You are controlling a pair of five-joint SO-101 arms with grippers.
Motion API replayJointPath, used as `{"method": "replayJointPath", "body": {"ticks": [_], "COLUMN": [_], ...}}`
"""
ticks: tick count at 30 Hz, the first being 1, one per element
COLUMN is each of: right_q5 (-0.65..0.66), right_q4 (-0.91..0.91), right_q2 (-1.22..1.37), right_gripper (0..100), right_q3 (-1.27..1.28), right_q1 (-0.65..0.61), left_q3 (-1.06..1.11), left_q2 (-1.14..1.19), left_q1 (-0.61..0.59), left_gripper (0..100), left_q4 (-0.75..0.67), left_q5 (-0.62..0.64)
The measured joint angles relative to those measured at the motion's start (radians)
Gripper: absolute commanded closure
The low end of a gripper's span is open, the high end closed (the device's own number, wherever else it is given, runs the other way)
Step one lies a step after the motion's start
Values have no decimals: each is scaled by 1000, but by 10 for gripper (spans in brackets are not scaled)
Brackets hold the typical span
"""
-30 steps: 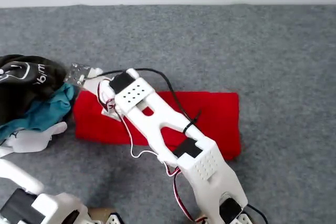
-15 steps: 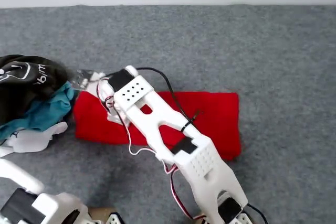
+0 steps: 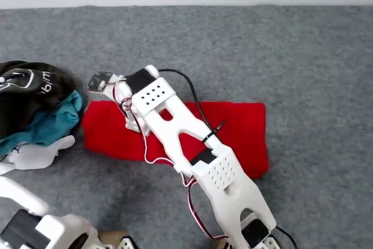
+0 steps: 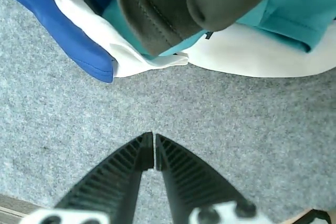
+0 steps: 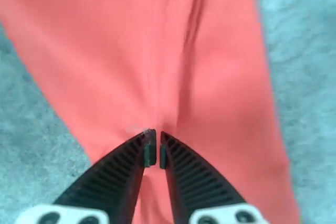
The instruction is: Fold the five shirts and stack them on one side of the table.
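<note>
We see the right claw [image 5: 155, 144] closed on the flat folded red cloth shirt [image 3: 239, 123] on the grey felt tabletop [image 3: 291, 56], and the left claw [image 4: 154, 149] closed too.

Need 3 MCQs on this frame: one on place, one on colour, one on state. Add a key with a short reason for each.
1. In the high view, where is the loose shirt pile relative to the folded shirt?
A) at its end on the picture's left
B) at its end on the picture's right
C) on top of it

2. What colour is the folded shirt?
A) blue
B) red
C) white

3. What state is the left hand in?
A) wide open
B) shut on a teal shirt
C) shut and empty

Key:
1 A: the pile lies beside the shirt's end on the picture's left.
2 B: it is red in both the high and right wrist views.
3 C: the fingers meet over the bare table, apart from the pile.
</note>
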Motion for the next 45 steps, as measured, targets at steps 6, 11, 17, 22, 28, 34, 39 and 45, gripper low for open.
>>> {"method": "replayJointPath", "body": {"ticks": [6, 11, 17, 22, 28, 34, 39, 45], "right_q5": [0, 0, -2, -38, -253, -304, -304, -311], "right_q4": [-74, -121, -121, 57, 69, 69, 69, 68], "right_q2": [0, 69, 160, 160, 71, -163, -430, -672], "right_gripper": [978, 978, 978, 978, 978, 978, 978, 973], "right_q3": [-61, -61, -77, -198, -201, 14, 350, 677], "right_q1": [-11, -69, -95, -95, -52, 23, 124, 339], "left_q3": [0, 9, 12, 12, 12, 12, 12, 12], "left_q2": [0, 0, 0, 0, -103, -227, -292, -324], "left_q1": [0, 0, 0, 0, 0, 0, 0, 0], "left_gripper": [985, 985, 985, 985, 985, 985, 985, 985], "left_q4": [0, 0, 0, 0, 0, 0, 28, 74], "left_q5": [0, 0, 0, 0, 0, -2, -6, -6]}}
